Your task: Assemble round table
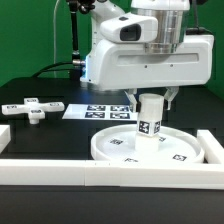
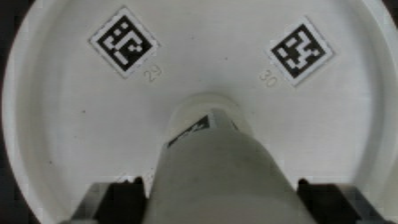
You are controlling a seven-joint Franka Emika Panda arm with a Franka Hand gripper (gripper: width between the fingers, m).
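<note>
The round disc [image 1: 110,150] lies flat on the black table, rim up, with tags on its floor. The short thick leg [image 1: 150,120] stands upright at its centre. My gripper [image 1: 151,100] is straight above, its fingers down either side of the leg's top and closed against it. In the wrist view the leg [image 2: 222,165] fills the space between the two dark fingers [image 2: 121,200], with the disc [image 2: 71,110] and two of its tags beneath; my gripper [image 2: 221,203] is there too. The cross-shaped foot [image 1: 32,108] lies apart at the exterior view's left.
The marker board [image 1: 100,110] lies flat behind the disc. A long white rail [image 1: 60,172] runs along the front, and another rail [image 1: 212,148] stands at the exterior view's right, close to the disc's rim. A green wall is behind.
</note>
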